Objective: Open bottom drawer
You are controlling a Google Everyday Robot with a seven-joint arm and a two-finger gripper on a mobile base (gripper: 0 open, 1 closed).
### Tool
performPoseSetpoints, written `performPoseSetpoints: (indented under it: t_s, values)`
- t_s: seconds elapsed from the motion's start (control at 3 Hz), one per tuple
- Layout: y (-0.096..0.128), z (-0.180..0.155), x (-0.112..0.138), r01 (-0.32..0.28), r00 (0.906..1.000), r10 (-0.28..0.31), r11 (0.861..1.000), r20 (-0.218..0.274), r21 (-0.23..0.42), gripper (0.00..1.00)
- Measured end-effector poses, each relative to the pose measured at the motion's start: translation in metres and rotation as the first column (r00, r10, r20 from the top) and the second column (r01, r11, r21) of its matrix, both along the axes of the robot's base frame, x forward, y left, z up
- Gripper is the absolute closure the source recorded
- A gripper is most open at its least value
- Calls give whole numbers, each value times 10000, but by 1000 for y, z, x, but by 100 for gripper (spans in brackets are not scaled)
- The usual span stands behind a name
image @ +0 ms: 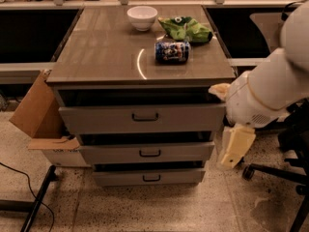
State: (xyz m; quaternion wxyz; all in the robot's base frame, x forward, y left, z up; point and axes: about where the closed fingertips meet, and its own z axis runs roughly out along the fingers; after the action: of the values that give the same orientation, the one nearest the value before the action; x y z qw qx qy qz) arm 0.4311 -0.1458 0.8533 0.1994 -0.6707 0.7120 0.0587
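Observation:
The bottom drawer (149,177) is the lowest and smallest grey front of the cabinet, with a small black loop handle (151,178) at its centre. It stands slightly out, with a dark gap above it. The middle drawer (147,152) and the top drawer (142,117) sit above it, also slightly out. My white arm (270,88) comes in from the right. My cream-coloured gripper (235,148) hangs down beside the cabinet's right side, level with the middle drawer. It is to the right of and above the bottom drawer's handle, touching nothing.
On the cabinet top (106,52) are a white bowl (142,17), a green bag (186,29) and a can lying on its side (172,51). A cardboard box (41,124) stands at the left. An office chair base (275,170) is at the right. A cable and a black leg (36,197) lie on the floor.

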Motion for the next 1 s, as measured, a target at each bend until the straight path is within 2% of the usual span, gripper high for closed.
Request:
performPoseSetpoints:
  t_s: [0.33,0.67,1.0]
  values:
    - [21,-67,1,-1286,9914,1287,9917,-229,56,0]
    - [41,-144,0,-2034,9758,2043,9789,-783,199,0]
    - [41,-144,0,-2035,9757,2044,9789,-784,197,0]
